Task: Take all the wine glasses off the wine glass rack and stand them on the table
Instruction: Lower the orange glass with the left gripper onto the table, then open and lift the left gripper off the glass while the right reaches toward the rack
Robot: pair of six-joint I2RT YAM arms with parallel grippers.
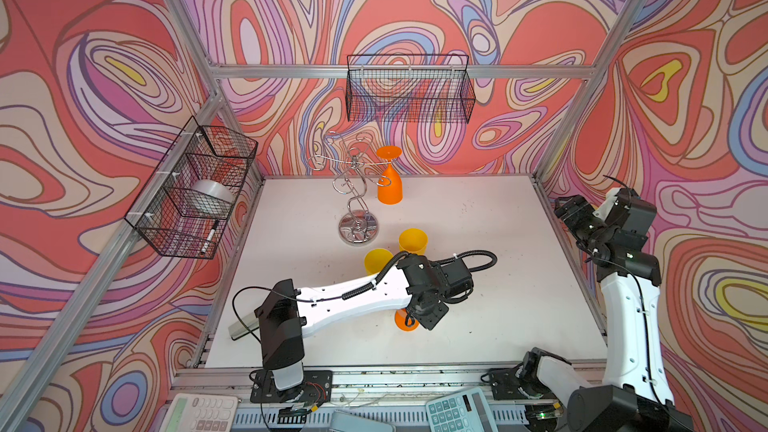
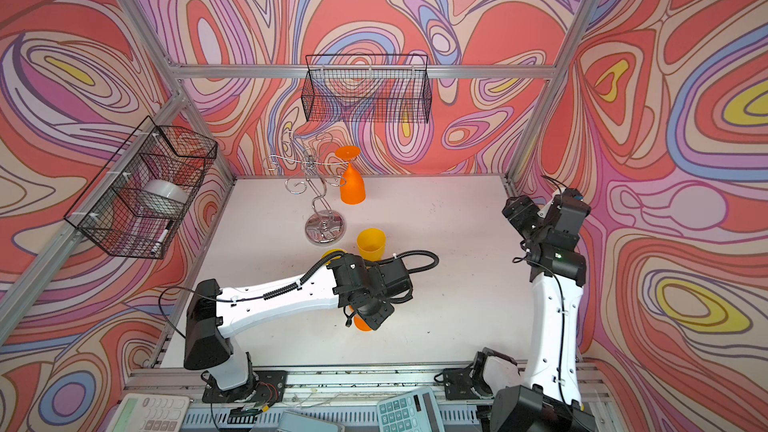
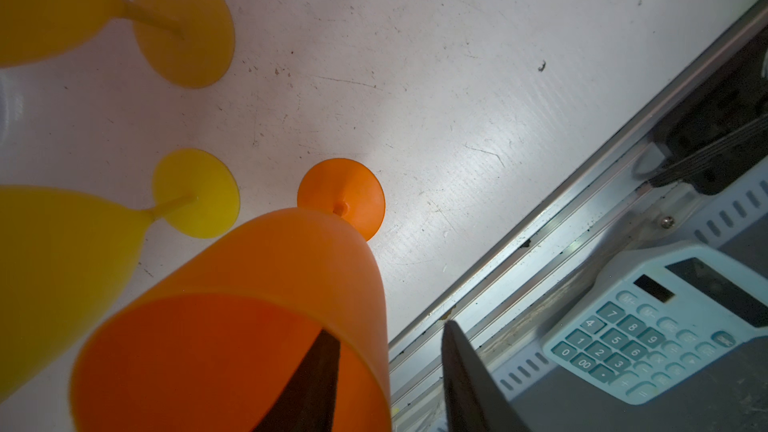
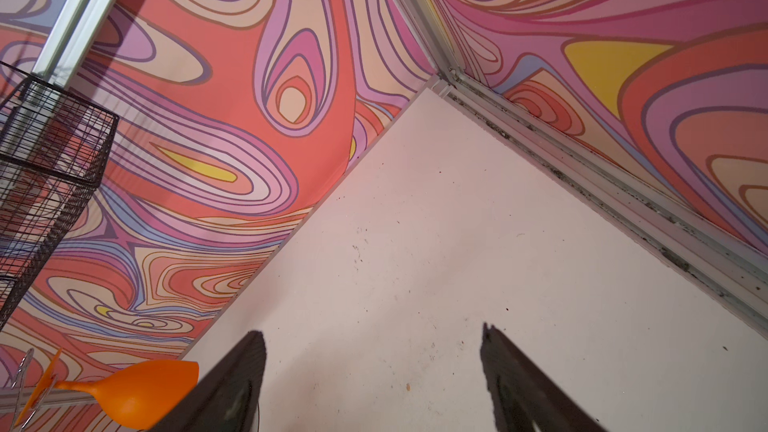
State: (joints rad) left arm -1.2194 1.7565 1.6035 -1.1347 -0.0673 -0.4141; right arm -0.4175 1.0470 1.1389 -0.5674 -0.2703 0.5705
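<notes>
An orange plastic wine glass (image 3: 266, 268) is stood upright on the near white desk (image 1: 498, 222), off the far chrome wire rack (image 1: 358, 229), its rim straddled but unpinched by the parted left pincer (image 3: 390, 326), seemingly for release; the right pincer (image 4: 372, 332) is held wide, empty.

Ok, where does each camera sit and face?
Top views: high at the front, looking down over the white table; left arm and right arm show.
Left wrist: on the left arm, looking down at the standing orange plastic wine glass; the open left tool straddles its rim.
Right wrist: on the right arm, facing the table's far right corner; the open right tool shows, empty.
Shared: right wrist and top views both see the hanging orange plastic wine glass on the chrome wire rack.
</notes>
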